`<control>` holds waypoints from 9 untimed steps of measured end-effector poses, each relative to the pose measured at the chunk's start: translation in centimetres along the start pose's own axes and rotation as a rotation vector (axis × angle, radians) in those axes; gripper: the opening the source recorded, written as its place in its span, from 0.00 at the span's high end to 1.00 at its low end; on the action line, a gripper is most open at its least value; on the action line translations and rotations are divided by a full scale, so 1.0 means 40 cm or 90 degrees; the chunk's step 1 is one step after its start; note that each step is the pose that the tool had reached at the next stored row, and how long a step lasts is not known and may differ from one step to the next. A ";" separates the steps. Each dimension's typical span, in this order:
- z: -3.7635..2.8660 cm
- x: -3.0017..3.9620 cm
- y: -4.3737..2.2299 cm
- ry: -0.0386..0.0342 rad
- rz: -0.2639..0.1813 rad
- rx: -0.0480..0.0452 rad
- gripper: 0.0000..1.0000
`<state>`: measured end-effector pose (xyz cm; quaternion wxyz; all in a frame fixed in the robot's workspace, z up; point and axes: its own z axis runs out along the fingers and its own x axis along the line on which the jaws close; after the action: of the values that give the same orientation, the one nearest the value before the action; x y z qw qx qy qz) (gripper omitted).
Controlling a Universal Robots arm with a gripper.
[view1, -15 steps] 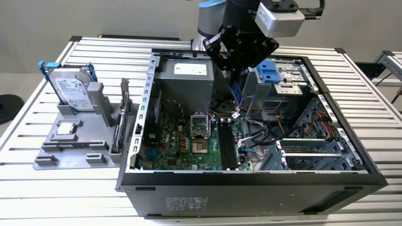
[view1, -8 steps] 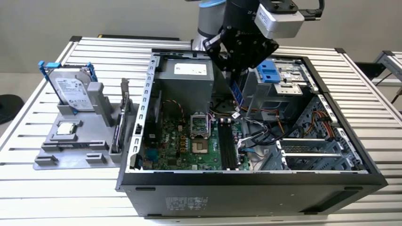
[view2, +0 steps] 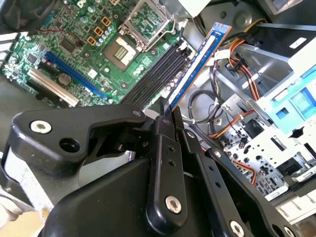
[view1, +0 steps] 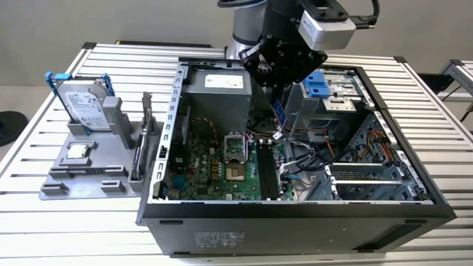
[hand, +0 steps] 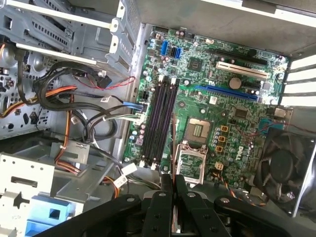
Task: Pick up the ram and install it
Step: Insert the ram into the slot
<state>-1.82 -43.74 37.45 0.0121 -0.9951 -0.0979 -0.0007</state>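
Ram is in my gripper, pinched by its upper end and hanging down inside the open computer case. From the exterior view I see it as a slim blue stick, leaning slightly, held in the air above the motherboard. Its lower end is near the far end of the black memory slots but does not touch them.

In the second wrist view the fingers are closed on the stick, which reaches away from the gripper with its light edge strip toward the camera. It runs roughly in line with the slots, offset to the side where the cables lie. The first wrist view looks down past the closed fingers onto the same slots, none of which holds a stick, and the open processor socket beside them.

At the exterior view's left, well apart from the case, a hard drive stands upright in a grey holder on the slatted bench.
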 end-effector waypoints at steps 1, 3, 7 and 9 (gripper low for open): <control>0.002 0.000 0.000 0.0012 0.000 -0.0002 1.00; 0.004 0.000 0.000 0.0024 0.000 -0.0004 1.00; 0.009 0.000 0.000 0.0027 0.000 -0.0005 1.00; 0.012 0.000 0.000 0.0027 0.000 -0.0005 1.00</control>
<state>-1.82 -43.74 36.97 0.0119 -0.9951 -0.0981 -0.0029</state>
